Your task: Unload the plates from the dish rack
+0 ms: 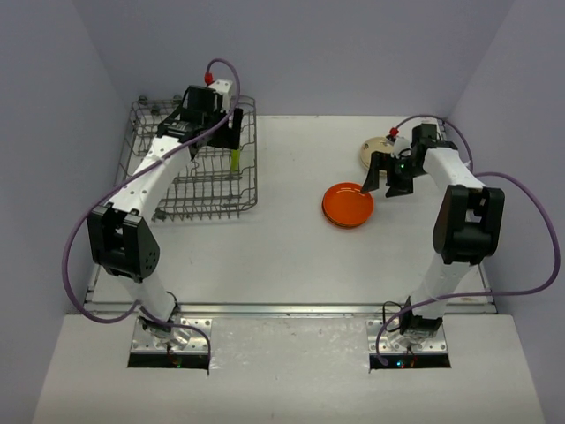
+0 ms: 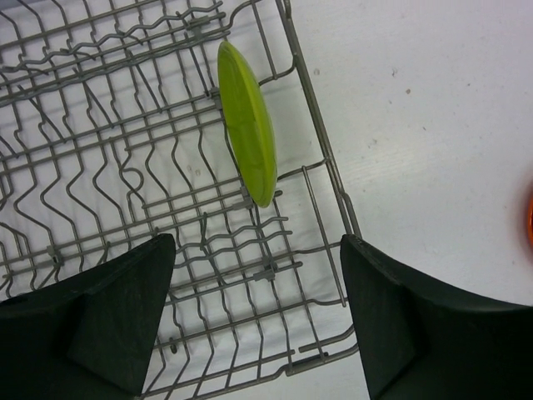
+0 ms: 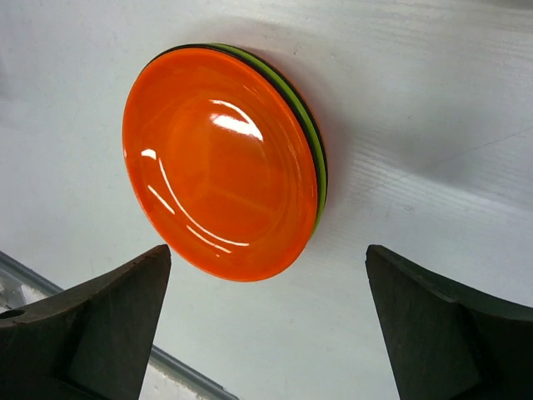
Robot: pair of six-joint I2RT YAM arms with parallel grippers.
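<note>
Left jaws wide open, empty, hanging over the far right part of the dish rack. Just below them one lime green plate stands on edge between the tines, against the rack's right side. No other plates visible in the rack, which sits far left on the table. Right jaws wide open, empty, just above the orange plate. It lies flat on the table, right of centre, topping a stack of lower plates with black and green rims. Cream plate is flat on the table just beyond the stack, partly hidden by the right arm.
</note>
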